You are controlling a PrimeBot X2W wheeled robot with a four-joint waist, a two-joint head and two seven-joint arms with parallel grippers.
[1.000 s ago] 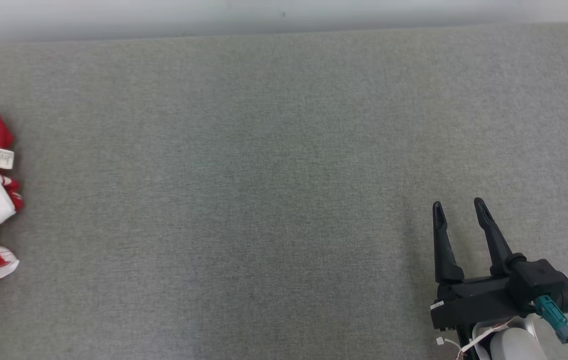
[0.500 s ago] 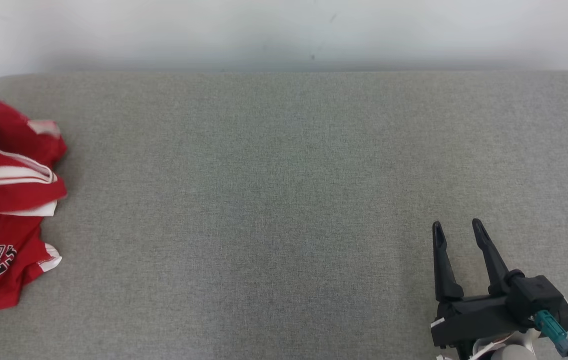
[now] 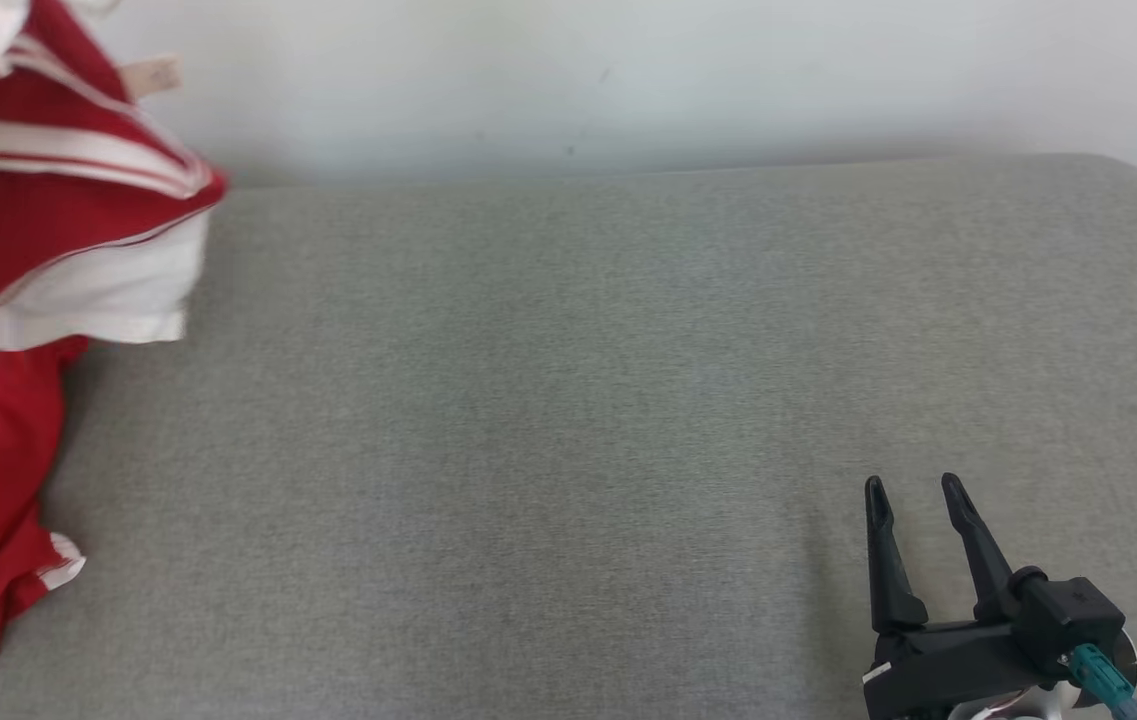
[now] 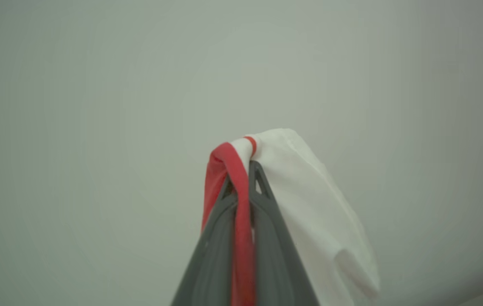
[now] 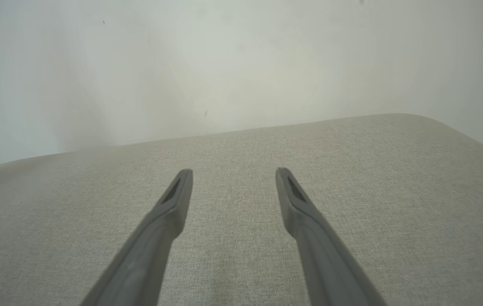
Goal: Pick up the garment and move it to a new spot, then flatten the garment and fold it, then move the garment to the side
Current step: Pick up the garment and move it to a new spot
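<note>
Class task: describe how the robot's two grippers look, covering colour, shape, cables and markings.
The right gripper has two long black fingers tapering to points, on a blocky black base with a small white tag and a teal connector. The left gripper has dark grey fingers with a triangular cut-out near each tip.

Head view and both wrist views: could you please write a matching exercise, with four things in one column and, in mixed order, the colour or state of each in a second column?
Things
1. left gripper
2. right gripper
3. garment
4. padded surface

Colours or states
A. grey, with a woven cover
B. fingers apart, nothing between them
C. red and white, partly lifted at the left side
D. fingers shut on a fold of cloth

Right pairs: 1-D, 2-B, 3-C, 4-A.
</note>
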